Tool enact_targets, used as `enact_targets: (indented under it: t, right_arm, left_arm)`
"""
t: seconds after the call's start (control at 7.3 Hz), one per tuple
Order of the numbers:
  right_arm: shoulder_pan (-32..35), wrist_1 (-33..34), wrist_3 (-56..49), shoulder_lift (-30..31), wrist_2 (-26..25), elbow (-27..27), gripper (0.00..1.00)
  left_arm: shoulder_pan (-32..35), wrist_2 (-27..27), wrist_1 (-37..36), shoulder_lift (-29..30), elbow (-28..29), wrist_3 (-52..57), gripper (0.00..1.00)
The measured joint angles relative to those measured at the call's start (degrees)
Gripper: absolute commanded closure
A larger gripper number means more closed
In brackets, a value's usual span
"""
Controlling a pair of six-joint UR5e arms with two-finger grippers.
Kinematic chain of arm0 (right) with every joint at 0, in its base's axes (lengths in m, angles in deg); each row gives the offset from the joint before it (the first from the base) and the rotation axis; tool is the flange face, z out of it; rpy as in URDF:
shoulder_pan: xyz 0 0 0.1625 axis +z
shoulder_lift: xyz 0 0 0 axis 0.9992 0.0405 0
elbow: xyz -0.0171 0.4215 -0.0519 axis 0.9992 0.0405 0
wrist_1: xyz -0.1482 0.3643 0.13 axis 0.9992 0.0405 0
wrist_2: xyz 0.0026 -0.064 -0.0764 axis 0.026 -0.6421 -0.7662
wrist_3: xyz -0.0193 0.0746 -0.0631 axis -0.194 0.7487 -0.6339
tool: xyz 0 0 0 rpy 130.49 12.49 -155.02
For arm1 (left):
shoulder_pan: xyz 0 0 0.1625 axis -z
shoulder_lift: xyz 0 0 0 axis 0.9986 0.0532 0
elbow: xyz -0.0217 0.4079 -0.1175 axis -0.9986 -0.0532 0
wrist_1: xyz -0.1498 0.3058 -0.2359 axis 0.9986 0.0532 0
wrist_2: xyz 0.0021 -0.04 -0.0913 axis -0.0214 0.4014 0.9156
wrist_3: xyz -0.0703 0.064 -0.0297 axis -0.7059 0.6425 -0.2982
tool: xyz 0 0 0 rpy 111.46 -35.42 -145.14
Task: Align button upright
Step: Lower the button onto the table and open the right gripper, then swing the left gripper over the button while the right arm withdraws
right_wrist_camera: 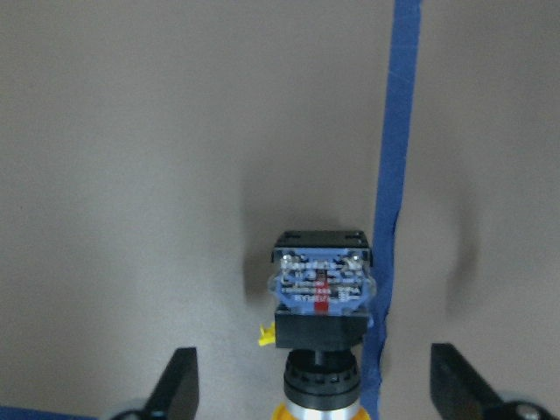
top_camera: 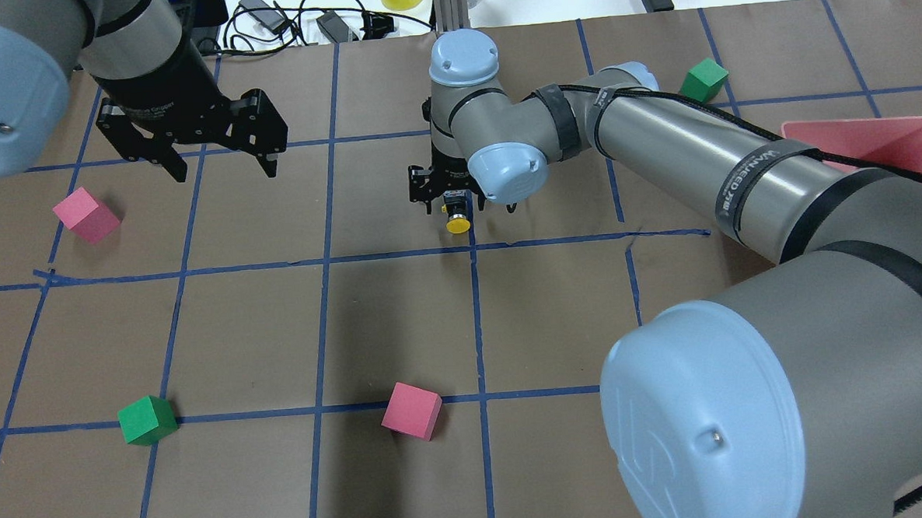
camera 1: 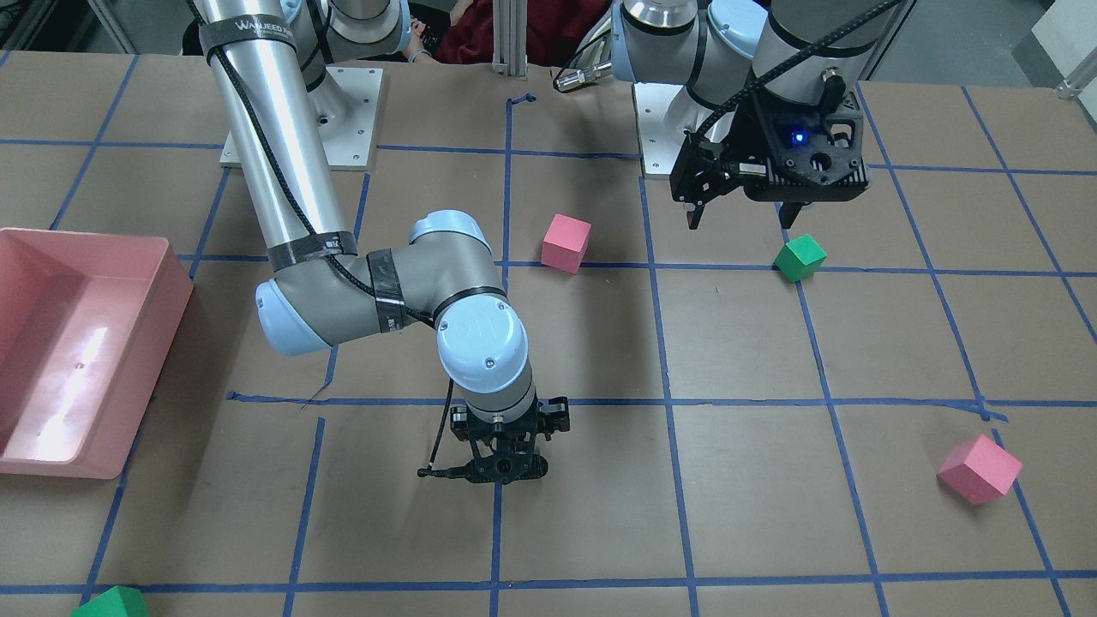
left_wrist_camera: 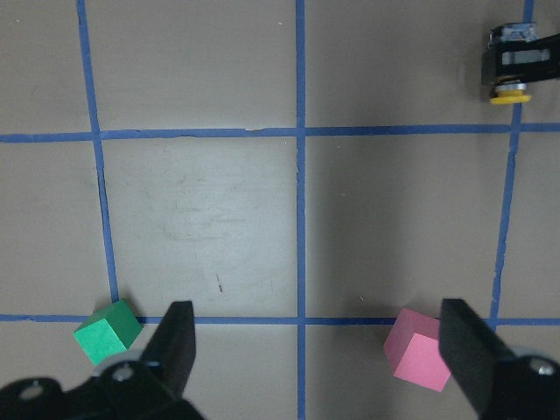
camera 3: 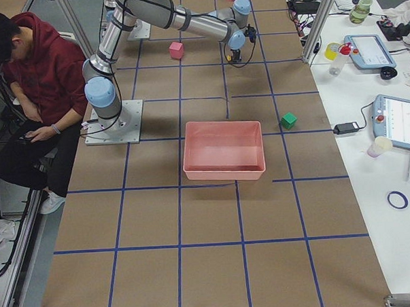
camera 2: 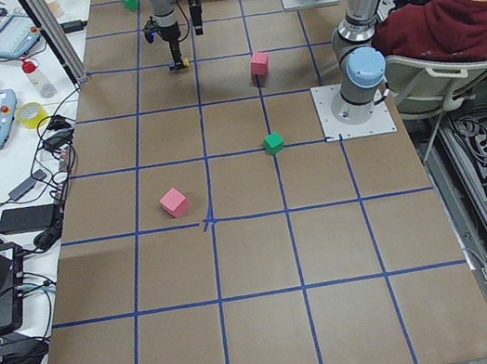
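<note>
Brown table [top_camera: 401,324]; button [right_wrist_camera: 320,302] horizontal, cap [top_camera: 458,225] robotward

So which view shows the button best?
Right wrist-mounted: the button lies close, on its side, base sharp. Overhead shows its yellow cap; left wrist, a distant glimpse; side views, specks at best; front-facing hides it.

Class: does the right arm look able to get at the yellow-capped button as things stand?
Probably yes: the right gripper hangs right over the button, which lies on its side, jaws open either side and nothing between.

Brown table [camera 2: 346,334], blue tape grid [camera 2: 208,224], white benches [camera 3: 400,254]
</note>
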Motion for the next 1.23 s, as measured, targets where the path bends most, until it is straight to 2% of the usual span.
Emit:
enact_targets:
  t: [0.27, 0.41, 0.55, 0.82, 1.1, 1.23]
  right_arm:
    - [-1.5, -1.7, -0.4, 5.2, -0.9, -0.6, 0.0]
    - [-3.9, -4.6, -2.3, 8.3, -1.4, -0.8, 0.0]
    - [-7.4, -7.1, -5.3, 10.9, -1.7, -0.9, 0.0]
    - [-16.0, -11.3, -8.4, 16.9, -1.8, -1.0, 0.0]
    - [-22.6, -19.4, -9.5, 24.2, -2.9, -1.0, 0.0]
    - [-25.2, -22.6, -11.5, 27.0, -5.2, -1.0, 0.0]
  left_arm:
    - [0.5, 0.2, -0.2, 0.4, -0.3, -0.8, 0.0]
    - [0.7, 0.3, -1.6, 1.1, -1.8, -1.0, 0.0]
    - [1.4, 0.4, -6.0, 1.6, -5.0, -1.7, 0.0]
    - [5.7, 0.2, -23.8, 2.9, -14.3, -8.1, 0.0]
    - [9.8, -0.8, -45.1, 7.5, -22.0, -12.0, 0.0]
    - [11.8, -2.7, -54.8, 10.7, -24.5, -13.3, 0.0]
